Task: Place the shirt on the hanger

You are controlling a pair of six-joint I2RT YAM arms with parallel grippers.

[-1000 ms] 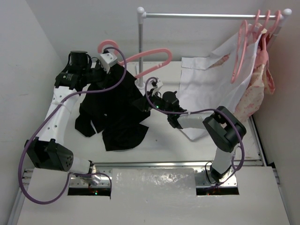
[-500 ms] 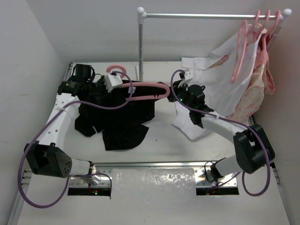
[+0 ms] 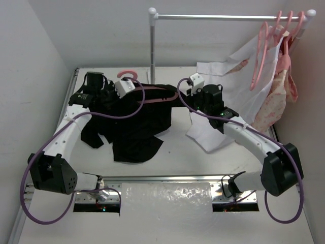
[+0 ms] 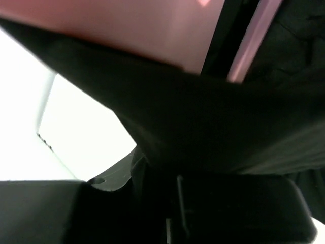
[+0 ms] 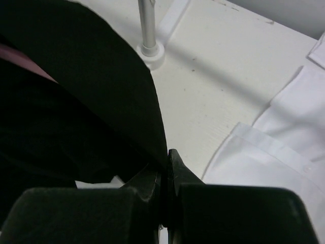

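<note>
The black shirt (image 3: 132, 127) lies crumpled at the left middle of the table. Its upper edge is drawn over the pink hanger (image 3: 127, 76), so only the hook and part of one arm show. My left gripper (image 3: 135, 94) sits at the hanger's neck under the fabric and is shut on the hanger. In the left wrist view the hanger (image 4: 127, 30) runs across the top above the shirt (image 4: 203, 122). My right gripper (image 3: 179, 97) is at the shirt's right edge. In the right wrist view it (image 5: 165, 157) is shut on the edge of the shirt (image 5: 76, 101).
The clothes rack pole (image 3: 153, 46) stands just behind the hanger, and its base shows in the right wrist view (image 5: 151, 50). A white shirt (image 3: 223, 96) lies at the right. Spare pink hangers (image 3: 264, 51) and a floral garment (image 3: 279, 96) hang at the rail's right end.
The left gripper lowered the hanger toward the table. The right gripper moved back and right with the shirt's edge, pulling the shirt over the hanger's right arm.
</note>
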